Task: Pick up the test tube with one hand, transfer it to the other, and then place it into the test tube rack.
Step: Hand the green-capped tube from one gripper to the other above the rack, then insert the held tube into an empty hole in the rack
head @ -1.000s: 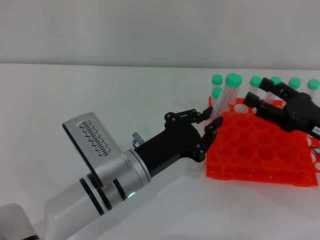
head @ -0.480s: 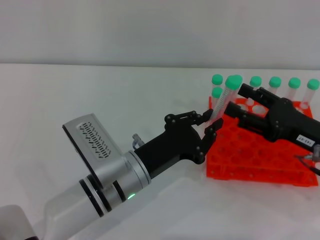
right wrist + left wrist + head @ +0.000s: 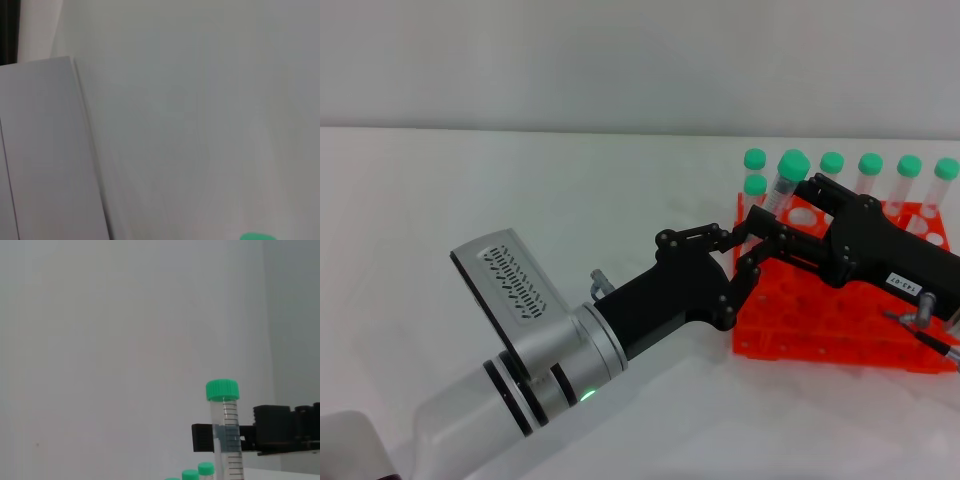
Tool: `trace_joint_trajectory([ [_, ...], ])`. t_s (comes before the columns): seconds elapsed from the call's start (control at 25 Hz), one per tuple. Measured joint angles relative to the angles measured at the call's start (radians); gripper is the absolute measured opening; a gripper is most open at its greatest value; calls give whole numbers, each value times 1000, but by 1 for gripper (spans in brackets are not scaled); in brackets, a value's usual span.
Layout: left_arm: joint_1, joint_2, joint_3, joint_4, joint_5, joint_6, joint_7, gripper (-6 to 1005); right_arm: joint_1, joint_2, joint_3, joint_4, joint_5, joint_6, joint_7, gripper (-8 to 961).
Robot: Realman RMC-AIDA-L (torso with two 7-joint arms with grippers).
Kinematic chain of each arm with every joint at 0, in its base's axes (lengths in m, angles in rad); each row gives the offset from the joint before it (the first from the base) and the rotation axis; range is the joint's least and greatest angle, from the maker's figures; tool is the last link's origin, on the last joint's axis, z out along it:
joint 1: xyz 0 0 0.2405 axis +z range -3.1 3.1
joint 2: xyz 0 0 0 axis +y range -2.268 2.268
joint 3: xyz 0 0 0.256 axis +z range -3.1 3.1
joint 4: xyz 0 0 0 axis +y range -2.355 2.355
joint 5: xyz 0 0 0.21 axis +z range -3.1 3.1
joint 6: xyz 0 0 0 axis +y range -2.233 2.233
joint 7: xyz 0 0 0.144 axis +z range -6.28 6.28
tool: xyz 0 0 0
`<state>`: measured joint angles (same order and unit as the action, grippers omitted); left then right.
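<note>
The test tube (image 3: 777,193), clear with a green cap, stands tilted above the near left corner of the orange-red test tube rack (image 3: 840,325). My left gripper (image 3: 740,248), on the thick silver arm with the green ring light, is shut on the tube's lower end. My right gripper (image 3: 767,228), black with a white label, reaches in from the right, its fingers spread on either side of the tube's middle. In the left wrist view the tube (image 3: 224,440) stands upright with a black right finger (image 3: 202,437) crossing behind it.
Several other green-capped tubes (image 3: 870,162) stand along the rack's back row, with two at its left end (image 3: 754,170). The white table (image 3: 520,200) stretches to the left of the rack. The right wrist view shows mostly white surface and a sliver of green cap (image 3: 257,236).
My right gripper has moved left across the rack until its fingers straddle the tube. My left gripper has held the tube almost still.
</note>
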<state>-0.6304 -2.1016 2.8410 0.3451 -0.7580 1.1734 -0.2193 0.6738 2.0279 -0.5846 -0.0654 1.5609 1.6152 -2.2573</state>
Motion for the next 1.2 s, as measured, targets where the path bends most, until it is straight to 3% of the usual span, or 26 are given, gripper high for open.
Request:
trace_joint_trajectory([
  [0.32, -1, -2, 0, 0, 0, -16, 0, 194, 2, -2, 2, -9, 0, -1, 1, 698],
  [0.56, -6, -1, 0, 0, 1, -23, 0, 194, 2, -6, 2, -12, 0, -2, 1, 457],
  [0.76, -8, -2, 0, 0, 1, -24, 0, 195, 2, -8, 2, -19, -1, -4, -1, 335],
  [0.88, -9, -2, -1, 1, 1, -30, 0, 195, -3, -8, 2, -26, -1, -4, -1, 212],
  [1.2, -25, -1, -7, 16, 3, -100, 3, 195, -7, -8, 1, -27, 6, -9, -1, 211],
])
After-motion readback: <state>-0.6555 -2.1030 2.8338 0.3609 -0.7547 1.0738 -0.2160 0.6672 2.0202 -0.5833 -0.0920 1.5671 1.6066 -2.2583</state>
